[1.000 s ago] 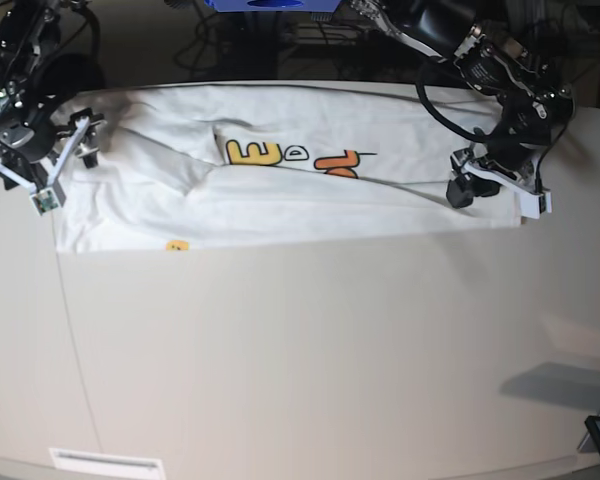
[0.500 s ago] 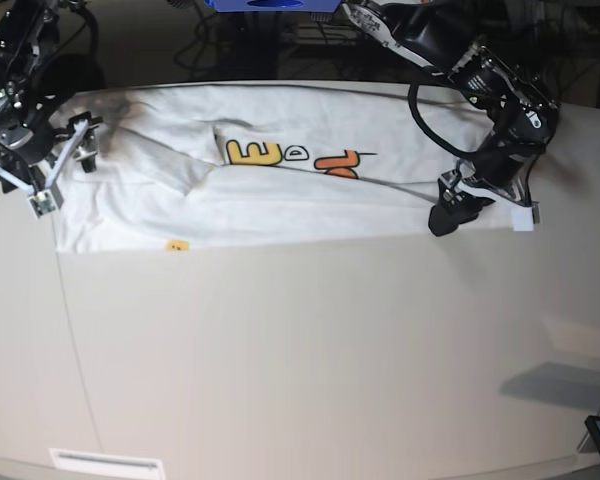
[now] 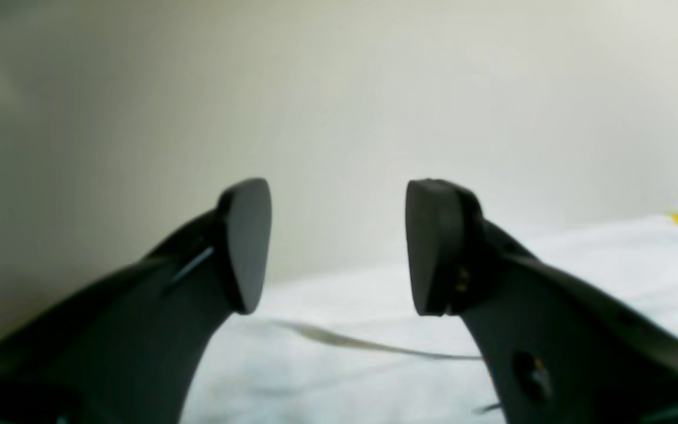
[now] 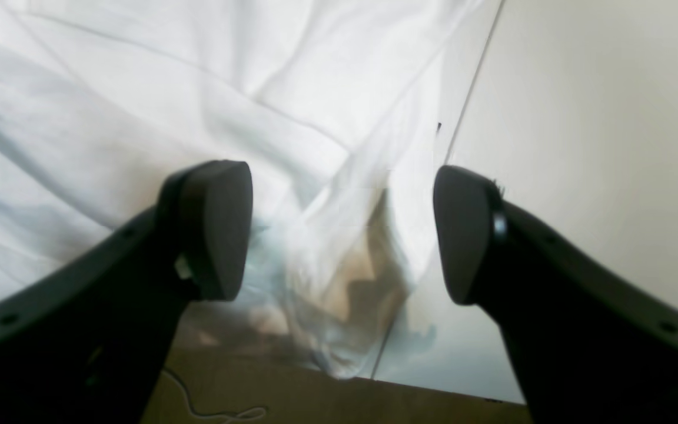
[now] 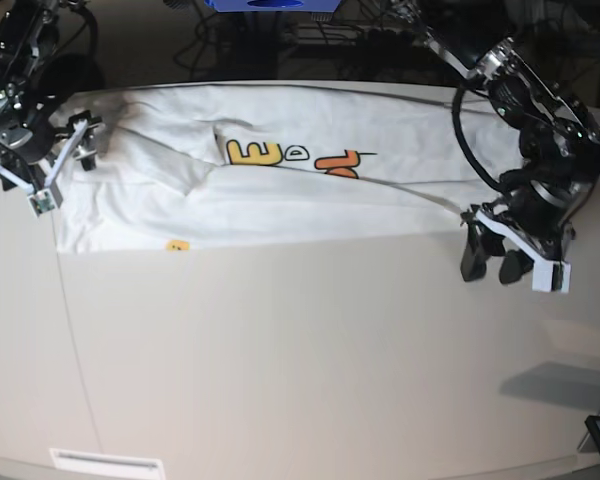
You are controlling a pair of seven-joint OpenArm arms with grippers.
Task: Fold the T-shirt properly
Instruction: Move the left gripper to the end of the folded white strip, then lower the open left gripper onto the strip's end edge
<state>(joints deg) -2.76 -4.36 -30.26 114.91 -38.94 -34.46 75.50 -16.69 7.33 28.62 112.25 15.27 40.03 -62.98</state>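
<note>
Left fingers part open, empty, over bare table; right fingers spread, empty, above T-shirt edge.

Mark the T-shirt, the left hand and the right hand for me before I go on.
T-shirt (image 5: 280,200): base view, on the plain white cloth below the print.
Left hand (image 5: 490,265): base view, midway between its two dark fingertips, part open.
Right hand (image 4: 342,232): right wrist view, midway between its fingertips, open above the cloth's edge.
</note>
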